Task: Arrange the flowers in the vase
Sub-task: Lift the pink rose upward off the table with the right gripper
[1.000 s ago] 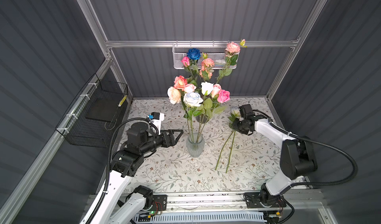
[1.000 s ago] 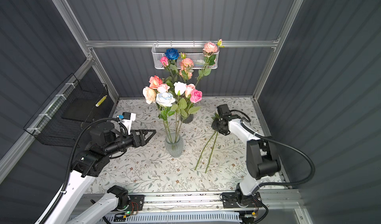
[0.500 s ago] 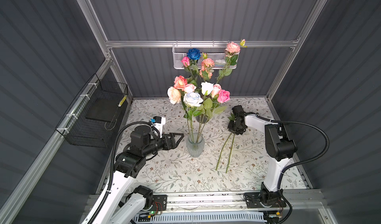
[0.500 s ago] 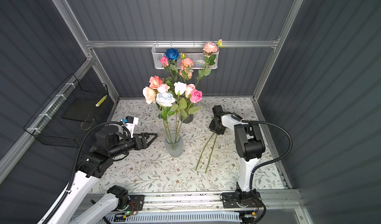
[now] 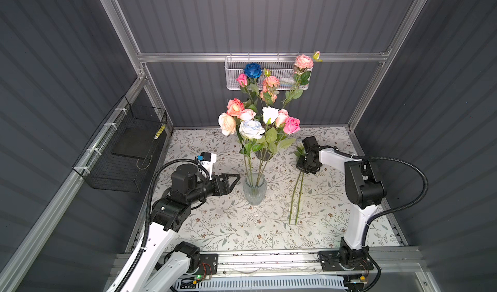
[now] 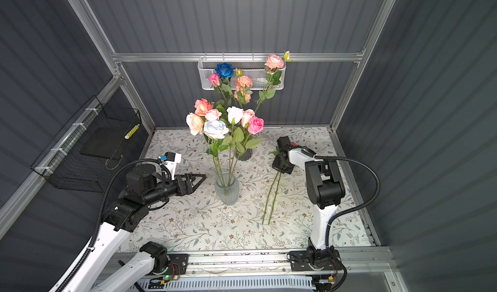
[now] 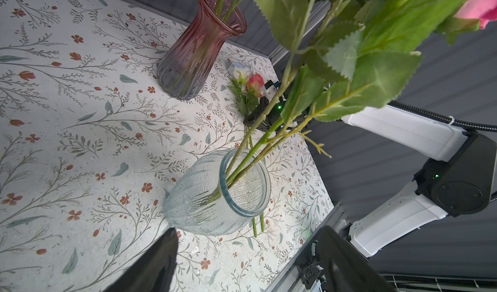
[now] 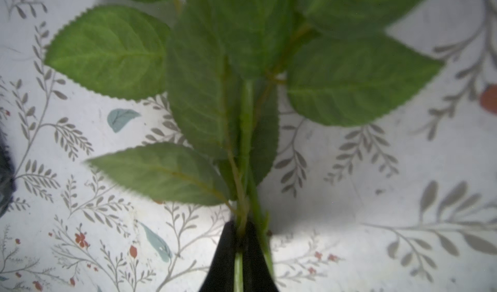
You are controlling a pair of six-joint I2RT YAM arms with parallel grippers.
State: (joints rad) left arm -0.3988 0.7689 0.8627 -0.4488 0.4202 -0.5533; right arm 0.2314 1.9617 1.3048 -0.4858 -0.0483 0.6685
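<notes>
Top views show our left tool [image 5: 231, 183] spread wide beside the clear vase [image 5: 254, 189], already holding several flowers [image 5: 251, 129]. Rightward, our right tool [image 5: 306, 167] pinches a stem [image 5: 295, 196] lying on the desk [image 5: 215, 231]; next we should lift it and steer its end into the vase.

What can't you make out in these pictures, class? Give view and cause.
Heads of the two loose flowers: in a top view, behind the right end effector.
Back vase: both top views, mostly covered by bouquet leaves.
Whether one stem or both is pinched: right wrist view, blurred, leaves overlapping.
Left end effector: left wrist view, cut off at the bottom edge.
</notes>
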